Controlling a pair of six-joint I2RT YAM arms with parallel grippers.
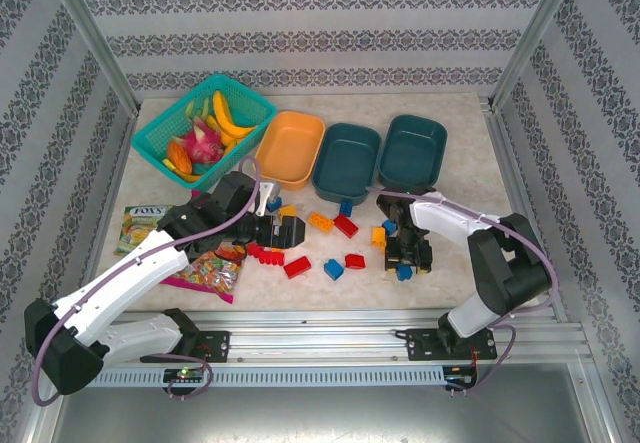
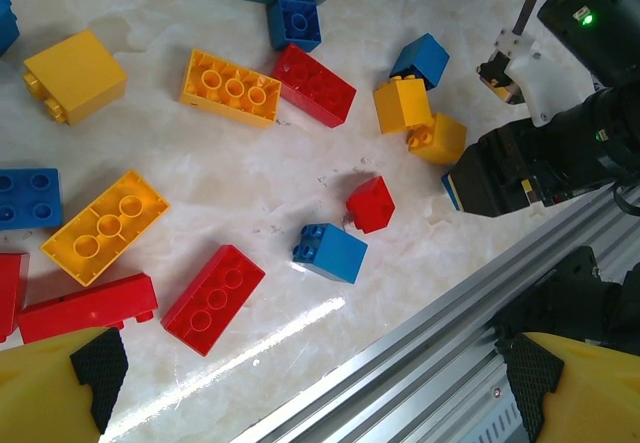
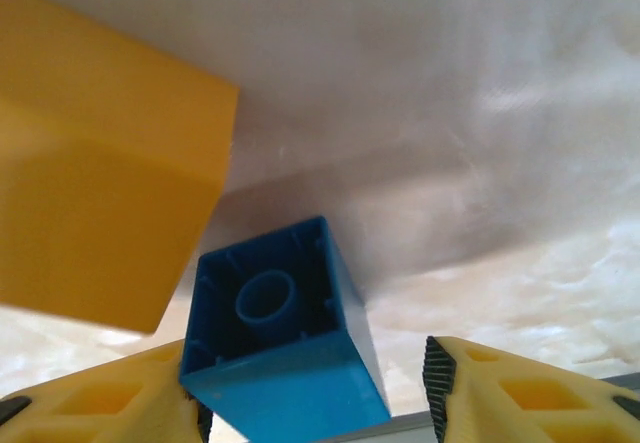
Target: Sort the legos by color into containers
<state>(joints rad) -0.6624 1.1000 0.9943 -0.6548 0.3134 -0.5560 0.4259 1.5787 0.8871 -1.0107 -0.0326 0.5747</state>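
**Right jaws straddle blue brick, not clamped**

Top: legos (image 1: 345, 226) scattered at centre, three containers (image 1: 347, 161) at 12 o'clock of them. My right gripper (image 1: 405, 263) sits low at 3 o'clock of the scatter.

Left wrist: my left gripper (image 2: 315, 388) is wide open and empty above the bricks.

Right wrist: blue brick (image 3: 270, 333) between my fingers, gap at the right pad (image 3: 436, 378). Yellow brick (image 3: 100, 193) at 10 o'clock.

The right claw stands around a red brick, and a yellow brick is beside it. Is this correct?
Not red: the brick that the right claw stands around is blue. The yellow brick is beside it, as you say. The right wrist view shows this.
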